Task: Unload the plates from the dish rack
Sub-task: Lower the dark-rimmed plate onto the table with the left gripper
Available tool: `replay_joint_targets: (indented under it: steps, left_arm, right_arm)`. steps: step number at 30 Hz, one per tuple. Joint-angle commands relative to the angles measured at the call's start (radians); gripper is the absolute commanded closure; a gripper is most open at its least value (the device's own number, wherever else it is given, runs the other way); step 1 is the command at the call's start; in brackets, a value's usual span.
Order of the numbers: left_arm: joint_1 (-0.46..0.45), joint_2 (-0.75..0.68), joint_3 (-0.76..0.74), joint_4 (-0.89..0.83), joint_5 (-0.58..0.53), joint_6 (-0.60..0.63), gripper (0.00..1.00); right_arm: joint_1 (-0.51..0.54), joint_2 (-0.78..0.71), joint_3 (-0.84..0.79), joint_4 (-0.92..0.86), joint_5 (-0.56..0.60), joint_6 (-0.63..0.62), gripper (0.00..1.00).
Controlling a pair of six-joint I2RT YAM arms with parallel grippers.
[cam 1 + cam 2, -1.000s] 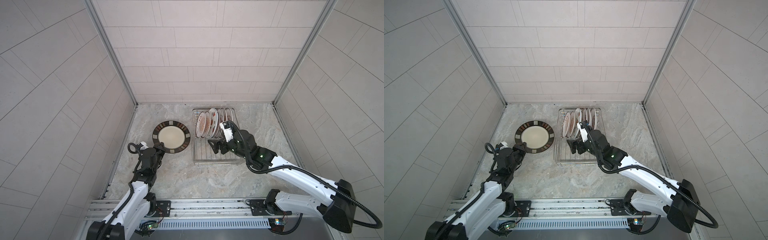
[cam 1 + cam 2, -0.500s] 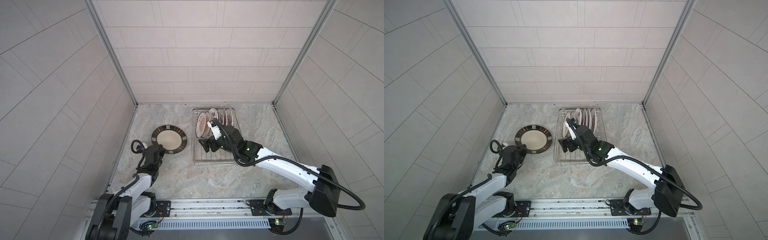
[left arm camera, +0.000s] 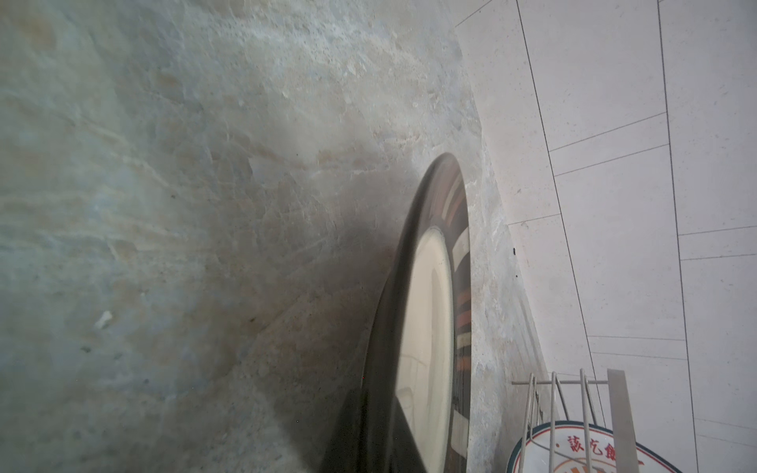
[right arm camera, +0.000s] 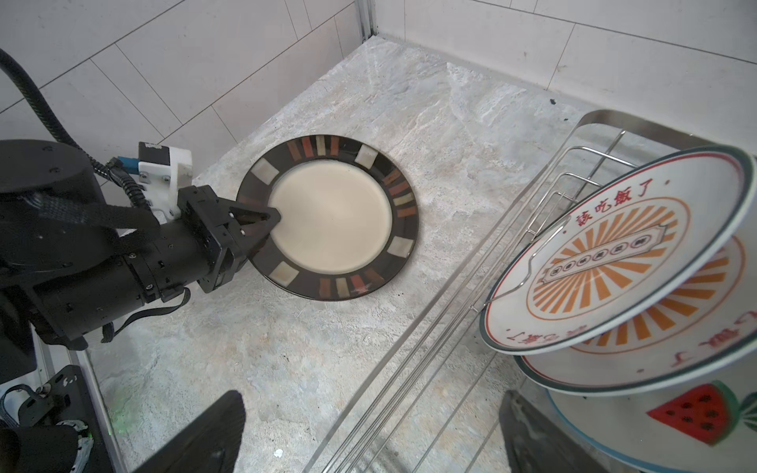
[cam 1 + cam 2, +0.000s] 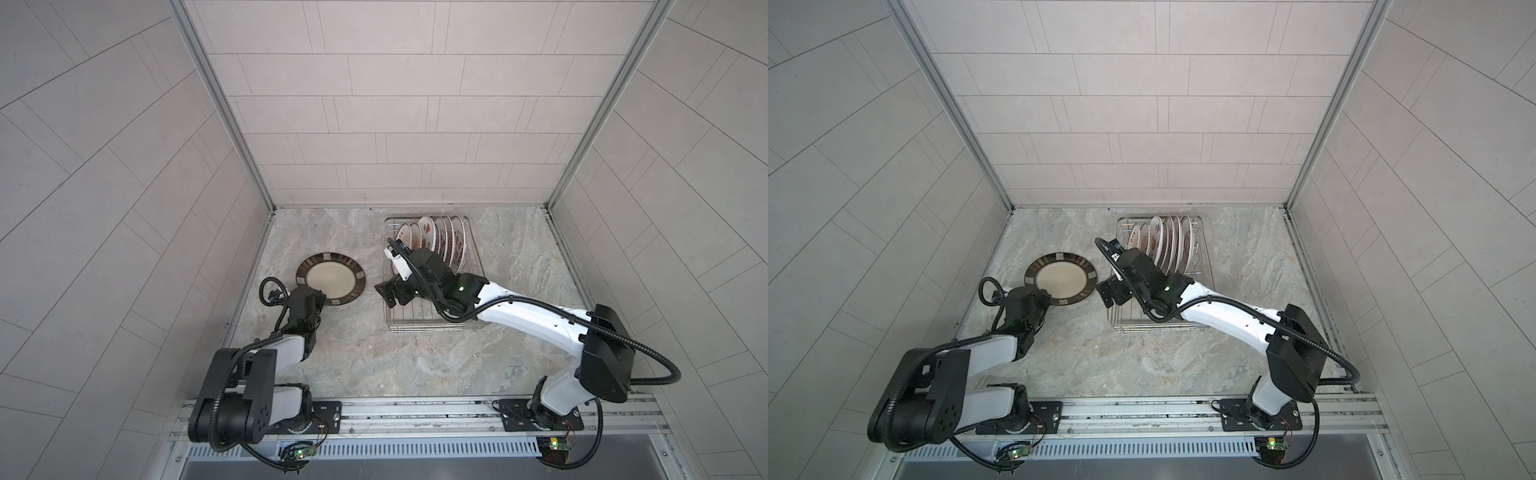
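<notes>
Fingers (image 4: 254, 217) of the left gripper (image 4: 270, 223) are pinched on the rim of a dark-banded plate (image 5: 331, 279) down at the counter (image 5: 374, 361), left of the dish rack (image 5: 432, 328). Over the rack's near-left edge the right gripper (image 5: 386, 291) hangs spread and empty. The racked plates (image 5: 432, 239) stand on edge beyond it, faces leftward and nearer that arm, so I'd reckon it takes the next.

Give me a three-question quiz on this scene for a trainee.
1. True or false: the dark-rimmed plate is outside the dish rack.
2. Which jaws are shut on that plate's rim? A: left arm's jaws; B: right arm's jaws.
3. Fill in: the right arm's jaws stand ____.
Key: 1 true; 2 A; 3 open.
</notes>
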Motion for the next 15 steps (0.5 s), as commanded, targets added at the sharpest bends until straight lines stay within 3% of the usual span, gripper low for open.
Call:
replay_joint_targets:
  steps: [1,7,11,15]
  left_arm:
    - [0.023,0.027,0.081,0.168,-0.07,-0.003,1.0]
    - [0.055,0.185,0.138,0.247,-0.094,-0.012,1.0]
    - [0.09,0.336,0.177,0.351,-0.04,-0.029,1.0]
    - [0.104,0.428,0.221,0.381,-0.026,-0.03,0.91]
  right_arm:
    - [0.005,0.051,0.042,0.027,-0.052,-0.019,0.02]
    - [0.007,0.184,0.163,0.018,-0.086,-0.013,0.04]
    - [0.007,0.242,0.204,0.009,-0.087,-0.016,0.04]
    - [0.005,0.274,0.234,-0.008,-0.071,-0.023,0.04]
